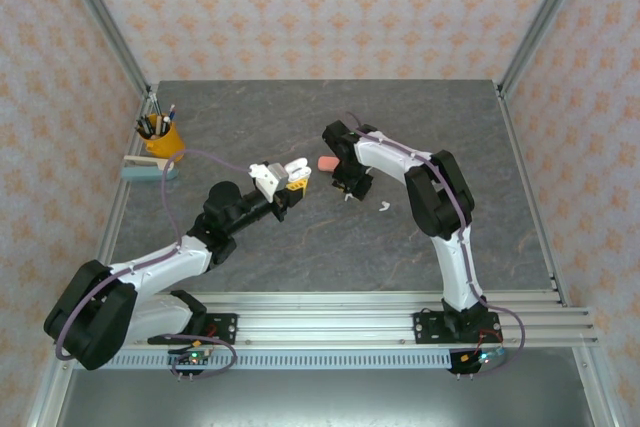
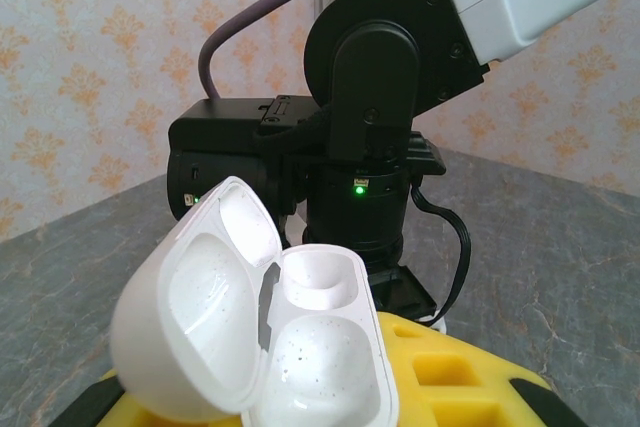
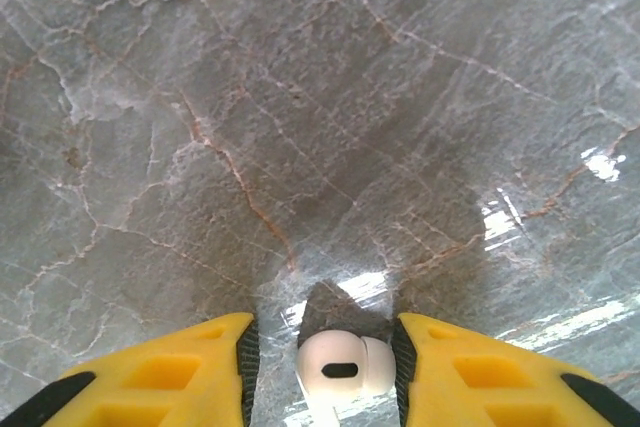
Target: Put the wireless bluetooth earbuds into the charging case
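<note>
My left gripper (image 1: pixel 285 179) is shut on a white charging case (image 2: pixel 300 347) and holds it above the table with the lid swung open. Both of its wells are empty. My right gripper (image 3: pixel 323 342) points down at the table, jaws open around a white earbud (image 3: pixel 345 367). The earbud touches the right pad (image 3: pixel 403 362), and a gap remains at the left pad (image 3: pixel 247 362). In the top view the right gripper (image 1: pixel 350 187) is just right of the held case (image 1: pixel 290 166). A second white earbud (image 1: pixel 383 206) lies on the table to its right. A coral-pink case (image 1: pixel 327 163) lies between the grippers.
An orange cup of pens (image 1: pixel 160 135) and a small pale box (image 1: pixel 150 169) stand at the table's left edge. Aluminium frame posts rise at the back corners. The right arm's black wrist (image 2: pixel 365 117) looms close behind the held case.
</note>
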